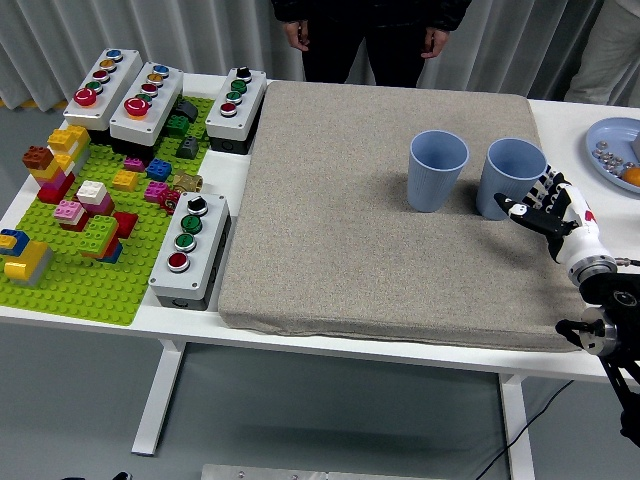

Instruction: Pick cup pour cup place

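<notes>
Two light blue cups stand upright on the grey mat (380, 230): one (437, 170) near the middle right, the other (511, 178) further right. My right hand (542, 208) comes in from the lower right, fingers spread and holding nothing. Its fingertips (512, 209) are at the near right side of the right cup, about touching it. I can see partly inside the cups. My left arm is out of view.
A green baseplate (70, 275) with toy bricks and several grey button boxes (190, 250) fill the table's left. A blue plate (612, 150) with small items sits at the far right. A person stands at the far side, hands (432, 42) hanging.
</notes>
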Tool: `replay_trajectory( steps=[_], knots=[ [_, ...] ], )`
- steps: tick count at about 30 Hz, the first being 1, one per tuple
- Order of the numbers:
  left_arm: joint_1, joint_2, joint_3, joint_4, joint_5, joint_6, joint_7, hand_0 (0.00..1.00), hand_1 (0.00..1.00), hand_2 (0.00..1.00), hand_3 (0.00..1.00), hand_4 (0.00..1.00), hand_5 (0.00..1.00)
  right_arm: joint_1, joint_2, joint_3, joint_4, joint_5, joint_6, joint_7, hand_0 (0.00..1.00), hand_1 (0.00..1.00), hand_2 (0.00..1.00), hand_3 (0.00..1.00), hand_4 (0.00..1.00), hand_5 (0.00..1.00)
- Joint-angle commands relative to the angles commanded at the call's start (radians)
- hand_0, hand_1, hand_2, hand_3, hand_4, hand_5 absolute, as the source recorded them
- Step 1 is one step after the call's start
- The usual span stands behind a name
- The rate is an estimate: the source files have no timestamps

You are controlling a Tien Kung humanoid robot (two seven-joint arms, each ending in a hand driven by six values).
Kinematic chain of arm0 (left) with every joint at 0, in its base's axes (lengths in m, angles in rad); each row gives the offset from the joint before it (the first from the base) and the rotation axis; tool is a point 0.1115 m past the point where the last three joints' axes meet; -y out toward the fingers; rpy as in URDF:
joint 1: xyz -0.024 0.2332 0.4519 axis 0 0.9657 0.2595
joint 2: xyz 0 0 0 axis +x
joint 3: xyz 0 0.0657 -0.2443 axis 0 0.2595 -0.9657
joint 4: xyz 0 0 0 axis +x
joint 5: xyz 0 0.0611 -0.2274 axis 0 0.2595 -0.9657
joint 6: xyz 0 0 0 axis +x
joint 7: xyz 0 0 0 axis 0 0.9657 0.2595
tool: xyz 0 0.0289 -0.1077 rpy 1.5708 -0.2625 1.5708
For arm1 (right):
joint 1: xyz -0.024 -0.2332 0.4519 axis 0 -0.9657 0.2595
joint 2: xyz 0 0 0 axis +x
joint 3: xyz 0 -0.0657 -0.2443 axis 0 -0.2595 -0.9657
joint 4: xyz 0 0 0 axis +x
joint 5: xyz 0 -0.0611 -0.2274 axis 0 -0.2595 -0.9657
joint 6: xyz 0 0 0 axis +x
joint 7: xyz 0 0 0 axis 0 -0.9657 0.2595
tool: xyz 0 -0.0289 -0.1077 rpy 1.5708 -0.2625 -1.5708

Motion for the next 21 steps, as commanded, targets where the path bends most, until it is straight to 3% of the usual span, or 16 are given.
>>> replay_trajectory(
  steps=[21],
  knots=[
    [0.003, 0.002, 0.007, 0.0, -0.002, 0.0, 0.0, 0.781, 0.785, 0.853, 0.731, 0.508, 0.988, 0.023, 0.02, -0.012, -0.029, 0.006, -0.001, -0.003, 0.94, 0.885, 0.948, 0.941, 0.842, 0.175]
  ],
)
